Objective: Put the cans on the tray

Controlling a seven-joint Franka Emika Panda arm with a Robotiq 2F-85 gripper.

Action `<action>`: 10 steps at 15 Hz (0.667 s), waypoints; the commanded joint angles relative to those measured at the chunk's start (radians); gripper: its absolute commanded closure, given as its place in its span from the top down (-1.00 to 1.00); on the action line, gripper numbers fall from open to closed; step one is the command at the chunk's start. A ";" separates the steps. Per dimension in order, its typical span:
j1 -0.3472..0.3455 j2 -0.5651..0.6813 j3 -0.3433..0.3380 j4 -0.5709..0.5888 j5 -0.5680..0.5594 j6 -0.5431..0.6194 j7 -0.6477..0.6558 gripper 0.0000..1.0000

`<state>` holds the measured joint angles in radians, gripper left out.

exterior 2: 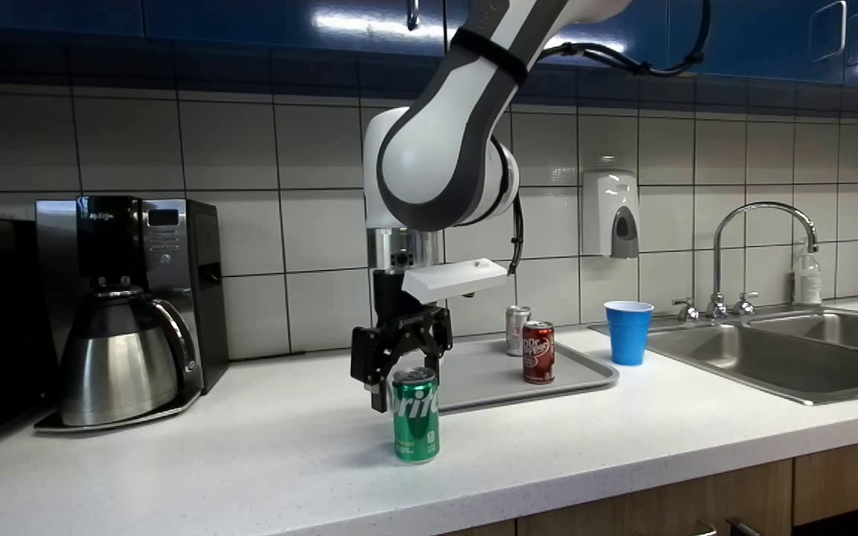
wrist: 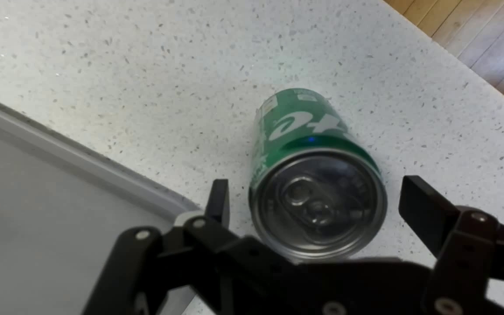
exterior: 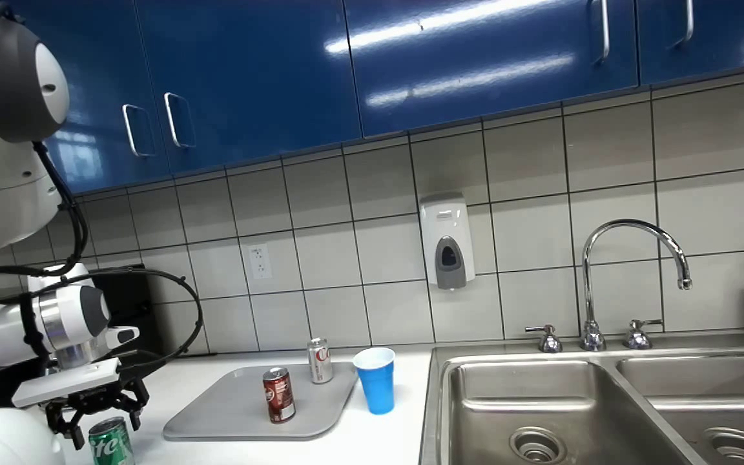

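Observation:
The green can [exterior 2: 415,424] stands upright on the white counter, and it also shows in an exterior view [exterior: 112,445] and the wrist view [wrist: 309,127]. My gripper [wrist: 315,197] is open, with one finger on each side of the green can's top and a visible gap on both sides. It shows in both exterior views [exterior: 106,431] [exterior 2: 408,387]. The grey tray [exterior: 230,410] [exterior 2: 466,376] [wrist: 37,210] lies beside the green can. The red can [exterior: 279,395] [exterior 2: 538,353] stands upright on it. A silver can with red lettering [exterior: 320,361] [exterior 2: 516,331] stands behind it on the tray.
A light blue cup [exterior: 376,381] [exterior 2: 628,333] stands on the counter between the tray and the steel sink [exterior: 440,387]. A coffee maker [exterior 2: 131,313] stands at the back. The counter's front edge and wooden floor [wrist: 484,39] show in the wrist view.

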<state>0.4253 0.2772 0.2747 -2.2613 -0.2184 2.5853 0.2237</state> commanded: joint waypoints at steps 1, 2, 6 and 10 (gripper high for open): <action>0.020 0.012 -0.021 0.012 -0.044 0.001 0.031 1.00; 0.022 0.015 -0.023 0.012 -0.051 0.002 0.034 1.00; 0.029 0.022 -0.028 0.010 -0.060 0.004 0.033 0.49; 0.036 0.023 -0.030 0.011 -0.066 0.005 0.035 -0.07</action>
<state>0.4421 0.2959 0.2603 -2.2612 -0.2489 2.5853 0.2245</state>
